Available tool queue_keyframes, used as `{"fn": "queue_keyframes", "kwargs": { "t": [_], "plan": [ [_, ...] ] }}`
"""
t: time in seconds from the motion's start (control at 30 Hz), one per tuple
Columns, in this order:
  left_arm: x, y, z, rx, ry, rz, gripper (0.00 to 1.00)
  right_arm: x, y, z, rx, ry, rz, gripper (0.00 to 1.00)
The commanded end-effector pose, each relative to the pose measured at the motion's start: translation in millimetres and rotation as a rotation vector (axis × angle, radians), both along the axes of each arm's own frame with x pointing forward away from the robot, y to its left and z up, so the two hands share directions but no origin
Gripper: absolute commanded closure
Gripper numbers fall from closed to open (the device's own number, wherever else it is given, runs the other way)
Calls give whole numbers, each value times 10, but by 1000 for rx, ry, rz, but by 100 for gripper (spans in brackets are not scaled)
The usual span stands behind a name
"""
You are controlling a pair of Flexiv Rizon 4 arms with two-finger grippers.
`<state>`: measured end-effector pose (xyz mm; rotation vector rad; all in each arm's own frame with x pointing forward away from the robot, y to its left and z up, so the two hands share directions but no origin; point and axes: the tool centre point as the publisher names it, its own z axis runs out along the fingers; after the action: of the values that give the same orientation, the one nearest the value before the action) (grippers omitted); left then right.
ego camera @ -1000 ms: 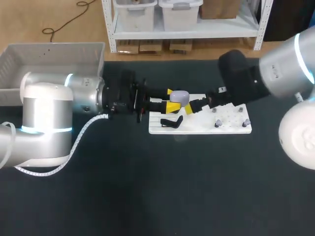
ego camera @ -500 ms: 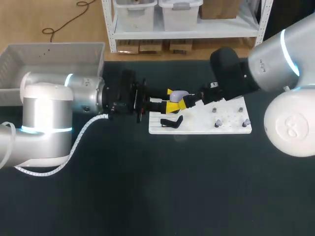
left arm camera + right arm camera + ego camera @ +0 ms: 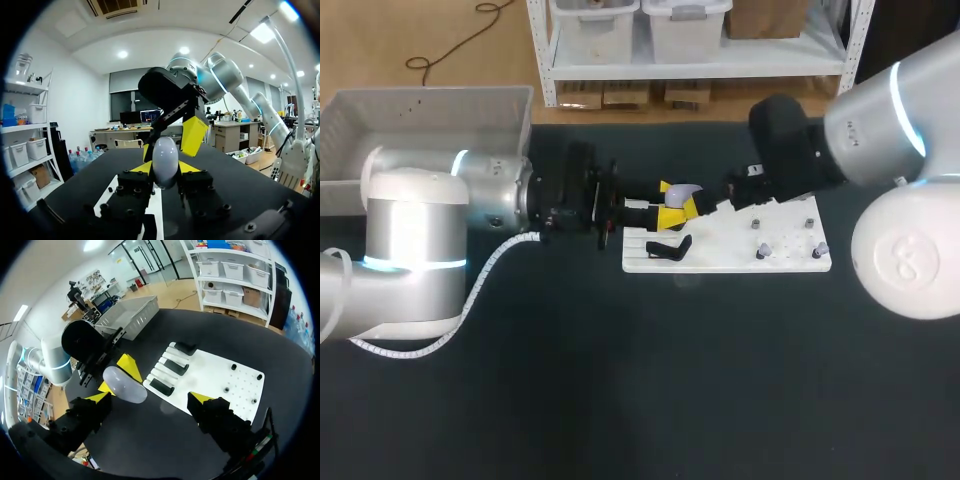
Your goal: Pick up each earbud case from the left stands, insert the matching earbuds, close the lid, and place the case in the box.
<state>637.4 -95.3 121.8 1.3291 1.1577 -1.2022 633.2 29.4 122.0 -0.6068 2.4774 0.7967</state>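
Pale egg-shaped earbud case (image 3: 682, 192), clamped between the tips of the left gripper (image 3: 670, 212), up off the tabletop (image 3: 620, 380) over the left end of the white board (image 3: 780, 258). Just right of it, the right gripper (image 3: 705, 207), fingers wide apart. Beneath, black stands (image 3: 667, 250) on the board.

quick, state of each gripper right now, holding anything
Left gripper: jaws shut on the earbud case.
Right gripper: jaws open, spread either side of the same case, gripping nothing.
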Motion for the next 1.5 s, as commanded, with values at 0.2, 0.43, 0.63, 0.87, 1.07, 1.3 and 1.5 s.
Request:
{"fn": "queue_keyframes", "kwargs": {
  "t": [0.2,0.43,0.63,0.87,1.07,1.3,1.5],
  "plan": [
    [0,-2,-7,-2,-1,1,100,35,1,17,-7,-19,-22,0],
    [0,-2,-7,-2,-1,1,100,105,-17,93,-4,-43,-42,0],
    [0,-2,-7,-2,-1,1,100,134,-82,260,-1,-97,-52,0],
    [0,-2,-7,-2,-1,1,100,104,-366,427,-68,-136,-4,0],
    [0,-2,-7,-2,-1,1,100,75,-730,406,-183,-101,-21,0],
    [0,-2,-7,-2,-1,1,100,14,-1085,297,-305,-55,-104,0],
    [0,-2,-7,-2,-1,1,100,-72,-1318,125,-460,-17,-117,0]
  ]
}}
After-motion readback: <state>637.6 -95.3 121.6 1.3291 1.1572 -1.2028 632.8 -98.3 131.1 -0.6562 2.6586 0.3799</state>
